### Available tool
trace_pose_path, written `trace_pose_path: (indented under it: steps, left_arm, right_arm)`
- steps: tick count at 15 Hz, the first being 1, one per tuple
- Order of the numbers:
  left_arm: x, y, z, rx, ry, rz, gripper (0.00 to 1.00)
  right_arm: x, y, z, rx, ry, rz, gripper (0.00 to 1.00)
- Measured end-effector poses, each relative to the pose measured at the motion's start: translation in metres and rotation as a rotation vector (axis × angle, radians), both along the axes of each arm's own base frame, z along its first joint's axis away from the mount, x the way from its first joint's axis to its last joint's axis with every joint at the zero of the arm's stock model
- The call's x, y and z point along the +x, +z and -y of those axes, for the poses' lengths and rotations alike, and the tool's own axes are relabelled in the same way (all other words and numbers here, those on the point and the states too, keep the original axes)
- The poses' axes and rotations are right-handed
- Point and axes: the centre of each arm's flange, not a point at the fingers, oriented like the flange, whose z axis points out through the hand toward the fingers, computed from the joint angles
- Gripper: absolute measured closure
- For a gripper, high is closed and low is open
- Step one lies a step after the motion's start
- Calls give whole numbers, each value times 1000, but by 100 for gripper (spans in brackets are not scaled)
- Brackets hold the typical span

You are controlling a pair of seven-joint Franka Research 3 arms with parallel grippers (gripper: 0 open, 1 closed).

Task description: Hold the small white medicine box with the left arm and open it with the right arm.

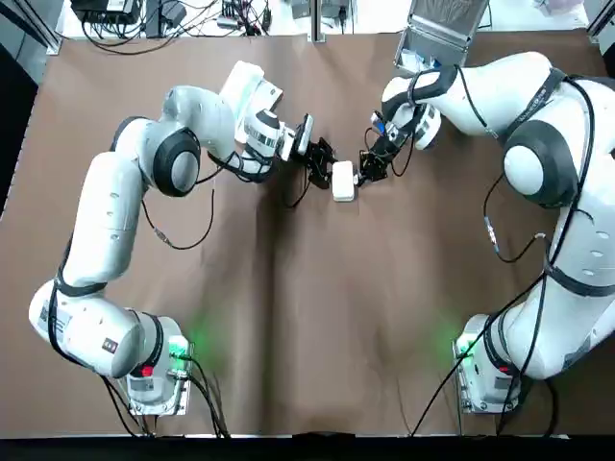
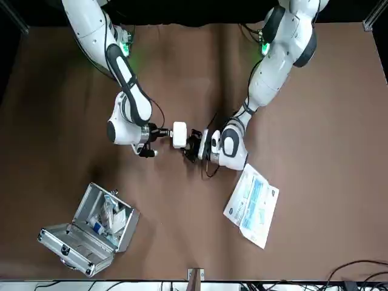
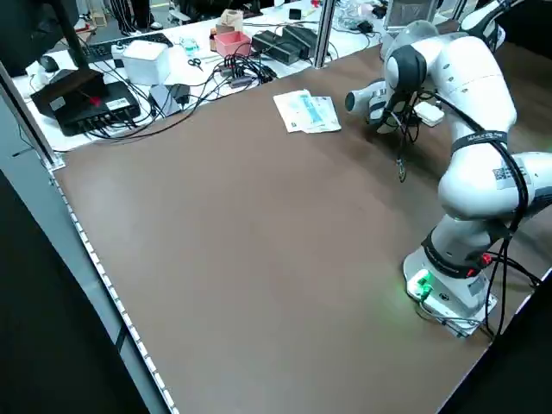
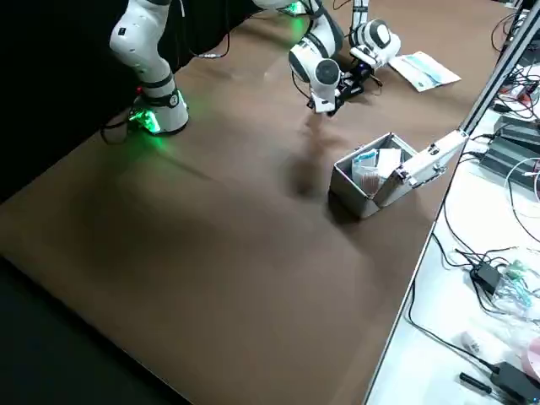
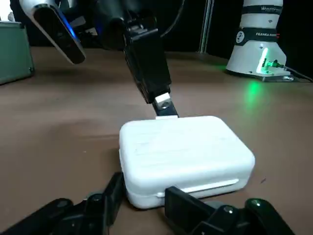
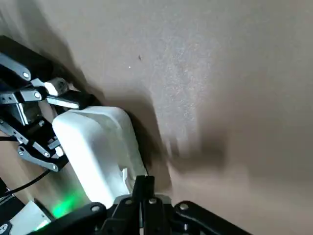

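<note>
Now, at table [image 1: 288, 317] centre, we see the left gripper [image 1: 327, 165] clenched on the small white medicine box [image 1: 343, 181], the right gripper [image 1: 361, 177], pinched together, touching it.

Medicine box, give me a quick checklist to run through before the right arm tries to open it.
1. Medicine box held up off the table: ok.
2. Lid closed, nothing opened yet: ok.
3. Left gripper at one end of the box: ok. Whether it holds firmly: cannot tell.
4. Right gripper shut, its tip touching the opposite end of the box: ok.
5. Right tip actually caught in the lid seam: cannot tell.
6. Open metal case and paper leaflet lying apart from the box and both arms: ok.
</note>
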Motion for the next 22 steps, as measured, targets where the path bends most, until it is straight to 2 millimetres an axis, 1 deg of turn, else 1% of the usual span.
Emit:
trace_pose_path:
  steps: [8,19,22]
  left_arm:
    - [0,0,0,0,0,0,56]
    - [0,0,0,1,0,0,56]
    - [0,0,0,1,0,0,56]
  right_arm:
    - [-1,-2,-1,8,7,-6,99]
    - [2,5,-7,54,3,-34,99]
    - [4,10,-12,75,5,-41,99]
